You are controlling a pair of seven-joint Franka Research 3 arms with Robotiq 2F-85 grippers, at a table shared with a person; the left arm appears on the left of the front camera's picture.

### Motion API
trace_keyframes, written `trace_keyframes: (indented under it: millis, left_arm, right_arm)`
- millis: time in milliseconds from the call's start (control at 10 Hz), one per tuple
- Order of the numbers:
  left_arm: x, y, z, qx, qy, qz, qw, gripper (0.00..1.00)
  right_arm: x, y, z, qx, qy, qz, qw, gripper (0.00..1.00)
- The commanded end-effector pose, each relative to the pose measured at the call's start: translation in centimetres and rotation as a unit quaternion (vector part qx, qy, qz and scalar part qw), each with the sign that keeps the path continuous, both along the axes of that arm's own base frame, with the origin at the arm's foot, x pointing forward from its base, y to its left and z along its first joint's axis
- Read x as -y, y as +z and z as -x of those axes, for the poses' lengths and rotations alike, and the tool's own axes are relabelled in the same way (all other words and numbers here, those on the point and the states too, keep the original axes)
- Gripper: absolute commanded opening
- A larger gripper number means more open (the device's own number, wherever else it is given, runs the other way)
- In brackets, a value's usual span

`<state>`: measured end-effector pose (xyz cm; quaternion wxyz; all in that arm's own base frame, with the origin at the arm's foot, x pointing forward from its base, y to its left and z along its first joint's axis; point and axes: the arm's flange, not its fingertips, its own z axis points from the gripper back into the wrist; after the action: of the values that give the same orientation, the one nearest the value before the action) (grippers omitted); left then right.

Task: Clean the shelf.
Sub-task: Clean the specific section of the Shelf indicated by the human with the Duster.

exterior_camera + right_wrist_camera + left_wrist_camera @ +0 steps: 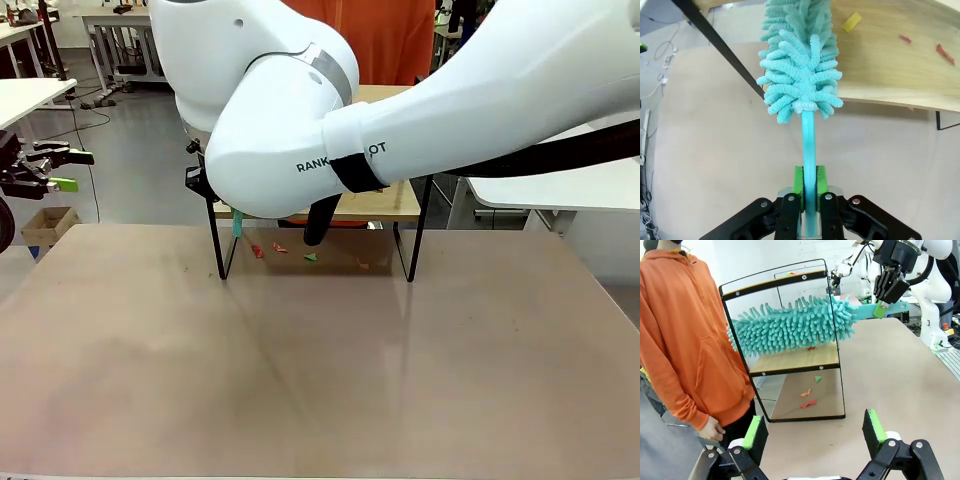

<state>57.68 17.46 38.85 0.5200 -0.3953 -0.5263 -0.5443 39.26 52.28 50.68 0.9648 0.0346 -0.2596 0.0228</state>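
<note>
- A small two-tier shelf (805,360), made of two light wooden boards in a thin black frame, stands on the far middle part of a beige table (300,380).
- A person in an orange hoodie (680,340) stands just behind the shelf at the far side of the table, with one hand (712,430) hanging down.
- The right tool (809,182) is clamped shut on the slim teal handle of a fluffy teal duster (800,65), and its green pads press the handle from both sides.
- The right tool sits on the near side of the shelf, just in front of the shelf's near edge and above the table.
- From the tool the duster reaches away towards the person, and its head lies between the two boards at the left end of the shelf.
- In the left wrist view the duster head spans the depth of the shelf and hangs a little above the lower board, with a gap showing beneath it.
- Small paper scraps (851,21), one yellow and some red, lie on the lower board to the right of the duster head.
- More scraps (808,403) in red, orange and green lie on the table under the shelf, between its legs.
- The left tool (815,427) is spread wide with nothing between its green pads. It is held well apart from the shelf, off to the left, facing the shelf's left end.
- In the front view the white right arm (400,120) reaches across from the right and covers most of the shelf.
</note>
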Motion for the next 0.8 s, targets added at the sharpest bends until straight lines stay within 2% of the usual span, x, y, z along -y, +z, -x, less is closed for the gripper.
trace_keyframes:
  millis: [0, 300, 400, 500, 600, 700]
  left_arm:
    - [0.0, 0.3, 0.2, 0.002, 0.0, 0.002, 1.0, 1.0]
    - [0.0, 0.3, 0.2, 0.002, 0.0, 0.002, 1.0, 1.0]
    - [0.0, 0.3, 0.2, 0.002, 0.0, 0.002, 1.0, 1.0]
    - [0.0, 0.3, 0.2, 0.002, 0.0, 0.002, 1.0, 1.0]
    - [0.0, 0.3, 0.2, 0.002, 0.0, 0.002, 1.0, 1.0]
    - [0.0, 0.3, 0.2, 0.002, 0.0, 0.002, 1.0, 1.0]
  right_arm:
    - [-0.7, -0.6, -0.2, 0.004, -0.026, -0.009, 1.0, 0.13]
    - [0.2, -1.5, -1.1, -0.018, -0.035, -0.017, 0.999, 0.13]
    - [0.4, -1.6, -1.1, -0.032, -0.021, -0.019, 0.999, 0.13]
    - [0.7, -1.1, -0.8, -0.029, -0.005, -0.034, 0.999, 0.13]
    - [0.4, -1.9, -1.3, -0.021, -0.021, -0.002, 1.0, 0.09]
    - [0.4, -1.9, -1.3, -0.021, -0.021, -0.002, 1.0, 0.09]
